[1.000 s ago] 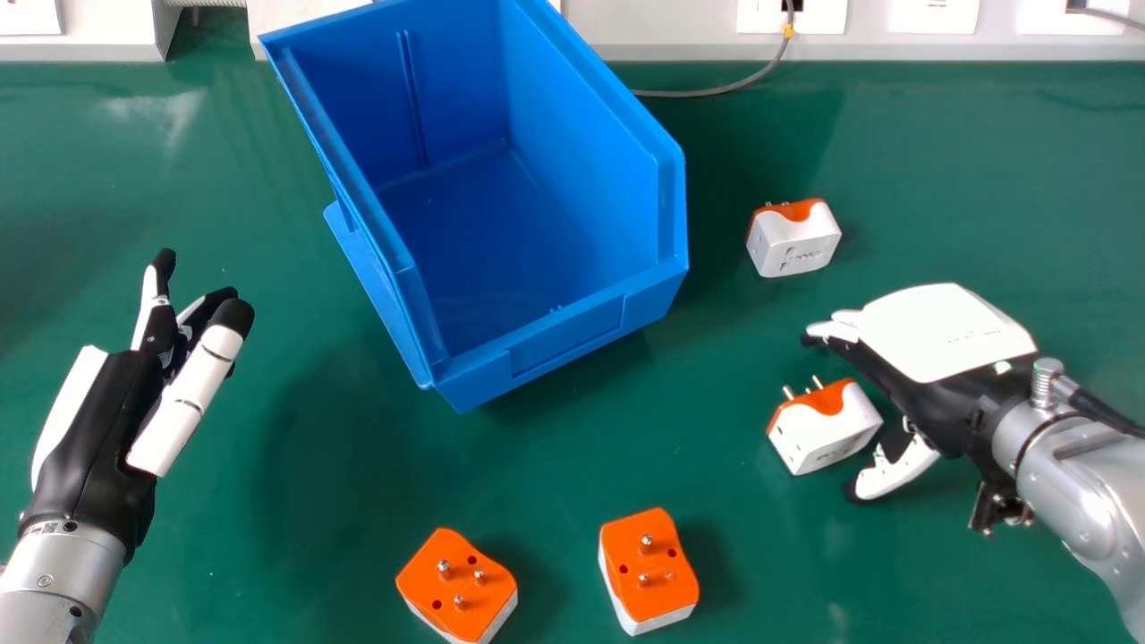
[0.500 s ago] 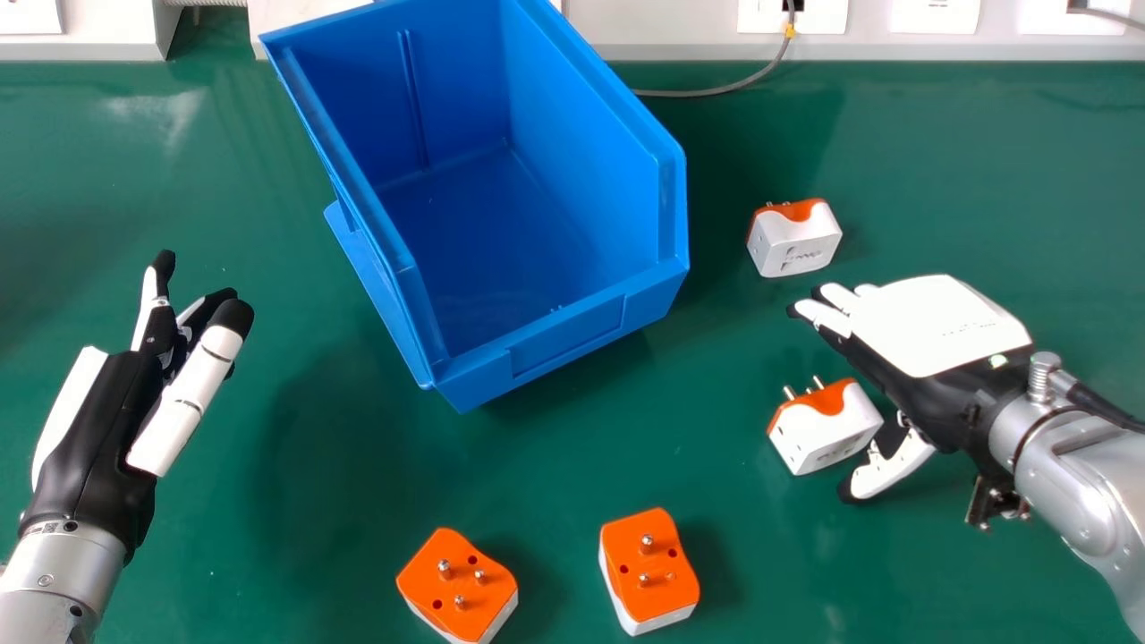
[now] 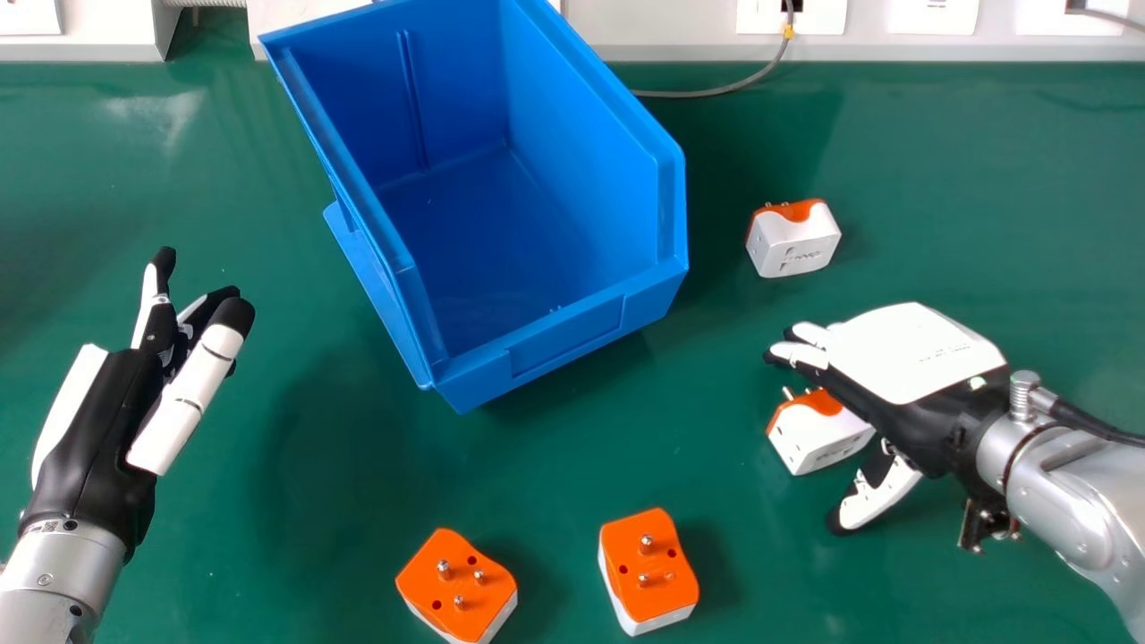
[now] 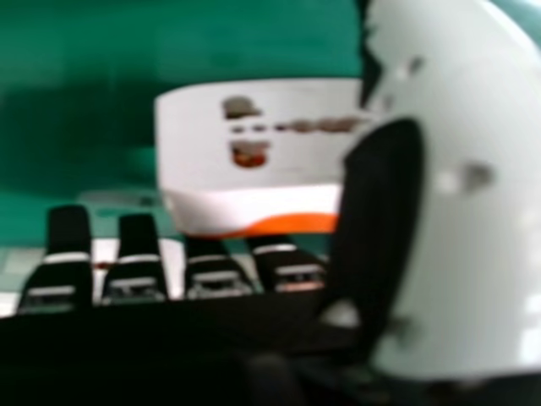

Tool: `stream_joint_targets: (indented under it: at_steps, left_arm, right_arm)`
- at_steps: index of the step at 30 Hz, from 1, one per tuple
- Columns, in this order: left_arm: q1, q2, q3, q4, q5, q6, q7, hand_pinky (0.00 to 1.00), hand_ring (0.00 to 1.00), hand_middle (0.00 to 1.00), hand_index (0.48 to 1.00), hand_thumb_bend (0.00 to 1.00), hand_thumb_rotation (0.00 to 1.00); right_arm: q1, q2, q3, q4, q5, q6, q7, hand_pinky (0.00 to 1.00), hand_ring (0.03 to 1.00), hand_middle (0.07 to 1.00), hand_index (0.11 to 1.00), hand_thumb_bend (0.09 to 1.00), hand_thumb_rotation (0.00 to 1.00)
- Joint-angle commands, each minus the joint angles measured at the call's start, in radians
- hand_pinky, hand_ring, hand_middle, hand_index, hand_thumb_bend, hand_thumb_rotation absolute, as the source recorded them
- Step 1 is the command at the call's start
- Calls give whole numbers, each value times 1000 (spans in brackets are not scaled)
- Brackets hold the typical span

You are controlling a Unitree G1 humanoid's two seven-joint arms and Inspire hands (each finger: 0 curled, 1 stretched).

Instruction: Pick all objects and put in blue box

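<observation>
In the head view my right hand (image 3: 903,358) is open over the right edge of a white and orange adapter (image 3: 818,434), its thumb to the adapter's near right. The right hand view has this adapter (image 4: 254,152) between my right hand's (image 4: 215,275) fingertips and thumb; whether they touch it I cannot tell. A second adapter (image 3: 794,240) lies farther back. Two more, a left one (image 3: 458,586) and a right one (image 3: 648,572), lie near the front edge, pins up. The blue box (image 3: 568,335) holds nothing. My left hand (image 3: 98,429) is open at the left.
The green table (image 3: 295,537) carries everything. Along its back runs a pale wall strip with sockets (image 3: 933,16), and a grey cable (image 3: 716,91) trails down behind the box. The box's raised walls stand left of the two right-side adapters.
My right hand has moved left and toward the front, after a slight shift backward, and now covers part of the adapter. The left hand and the adapters have stayed put.
</observation>
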Motion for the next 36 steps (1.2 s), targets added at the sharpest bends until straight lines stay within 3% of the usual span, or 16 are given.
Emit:
stream_joint_targets:
  at_steps: [1, 7, 11, 12, 13, 16, 17, 18, 20, 21, 29, 33, 36]
  left_arm:
    - [-7, 13, 10, -12, -11, -20, -4, 861, 914, 927, 948, 641, 867]
    - [-9, 14, 11, -14, -11, -16, -4, 861, 915, 927, 948, 638, 866]
    - [-9, 16, 11, -15, -11, -15, -5, 862, 915, 928, 949, 637, 867]
    - [-8, 16, 11, -18, -11, -14, -6, 862, 915, 928, 949, 636, 867]
    - [-6, 16, 11, -22, -11, -13, -6, 862, 915, 928, 949, 636, 867]
    - [-3, 18, 11, -28, -10, -11, -7, 863, 916, 928, 949, 637, 868]
    - [-3, 18, 11, -28, -9, -11, -7, 863, 916, 928, 949, 637, 868]
    - [-2, 18, 12, -29, -10, -11, -8, 863, 916, 928, 949, 638, 868]
    - [-3, 20, 13, -26, -13, -12, -11, 863, 916, 928, 949, 638, 868]
    - [-4, 20, 14, -23, -14, -13, -12, 863, 916, 928, 950, 639, 869]
    - [2, 19, 17, -36, -17, -6, -19, 862, 917, 928, 949, 643, 869]
    - [3, 22, 20, -34, -21, -3, -24, 863, 917, 929, 949, 641, 868]
    - [4, 21, 19, -38, -19, 0, -20, 863, 917, 929, 949, 640, 867]
  right_arm:
    - [-9, 3, -1, 17, 6, -19, -17, 800, 897, 927, 880, 644, 251]
    - [-22, -6, 17, 45, -26, -56, -57, 762, 865, 889, 836, 629, 229]
    - [-57, 4, 31, 109, -35, -74, -88, 695, 785, 812, 760, 590, 208]
    - [-63, 10, 31, 126, -29, -75, -97, 647, 722, 756, 706, 572, 195]
    - [-65, 16, 29, 140, -24, -76, -115, 647, 722, 756, 706, 572, 195]
    - [-71, 28, 26, 176, -22, -82, -172, 425, 483, 578, 608, 543, 100]
    - [-75, 30, 27, 186, -24, -83, -187, 425, 483, 578, 608, 543, 100]
    - [-77, 31, 28, 196, -24, -86, -200, 358, 416, 556, 582, 538, 80]
    - [-84, 31, 29, 210, -28, -91, -216, 358, 416, 556, 582, 538, 80]
    - [-88, 31, 30, 218, -30, -91, -223, 303, 360, 520, 562, 532, 64]
    - [-95, 37, 35, 224, -30, -73, -221, 155, 201, 308, 497, 500, 135]
    - [-102, 43, 38, 229, -31, -62, -225, 129, 174, 263, 481, 494, 148]
    - [-105, 46, 38, 228, -31, -57, -228, 119, 164, 249, 477, 492, 150]
